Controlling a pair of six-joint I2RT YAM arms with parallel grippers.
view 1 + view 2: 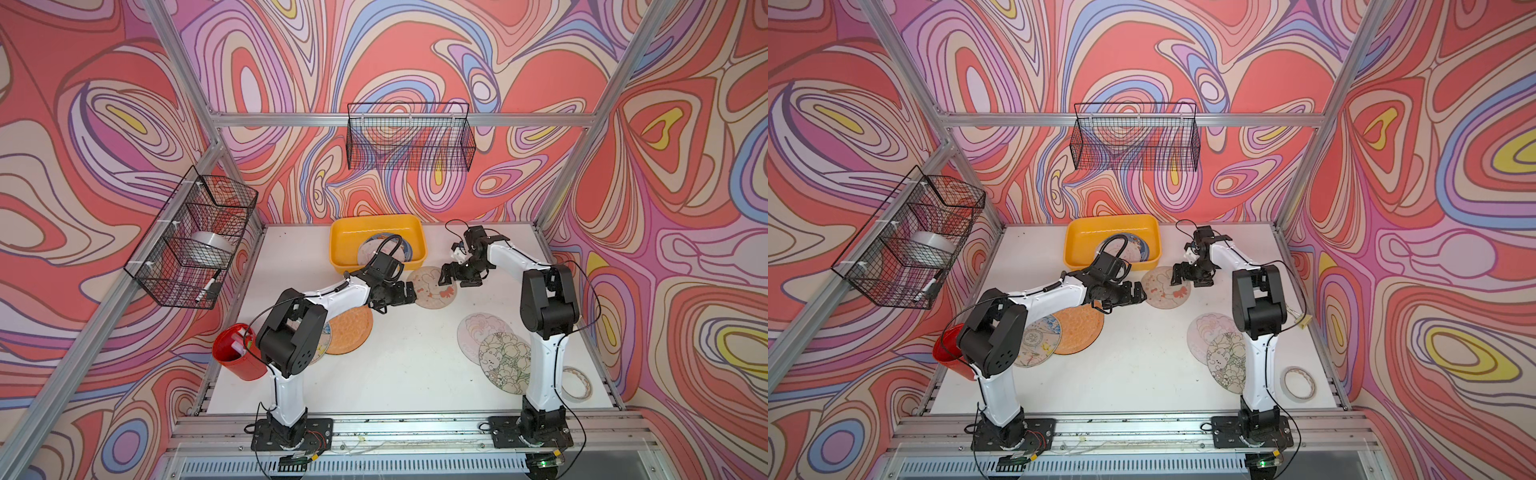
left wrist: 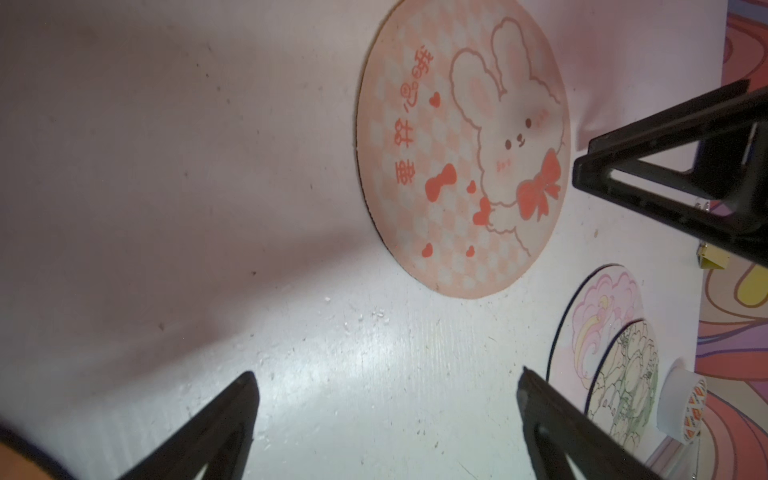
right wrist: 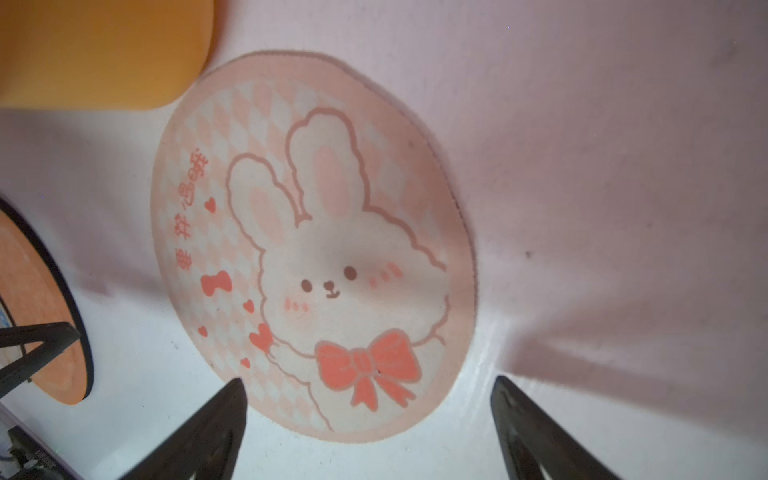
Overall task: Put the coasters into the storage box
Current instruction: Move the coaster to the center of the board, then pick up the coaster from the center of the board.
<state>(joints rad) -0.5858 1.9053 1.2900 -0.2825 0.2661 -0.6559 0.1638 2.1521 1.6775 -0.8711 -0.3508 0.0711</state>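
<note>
At the table's (image 1: 415, 374) middle, at 5 o'clock from the box (image 1: 349, 245), the bunny coaster (image 1: 430, 291) lies flat. The left gripper (image 1: 410, 293) sits just beside its 9 o'clock edge, jaws spread wide and empty. The right gripper (image 1: 457, 282) hangs over its 3 o'clock edge, jaws likewise spread, gripping nothing. The box stands at 12 o'clock by the back wall, two coasters (image 1: 369, 255) inside. At 8 o'clock an orange coaster (image 1: 349, 330) overlaps a pale coaster (image 1: 1038, 338). At 4 o'clock a floral coaster (image 1: 505, 361) lies partly over a pink coaster (image 1: 478, 330).
</note>
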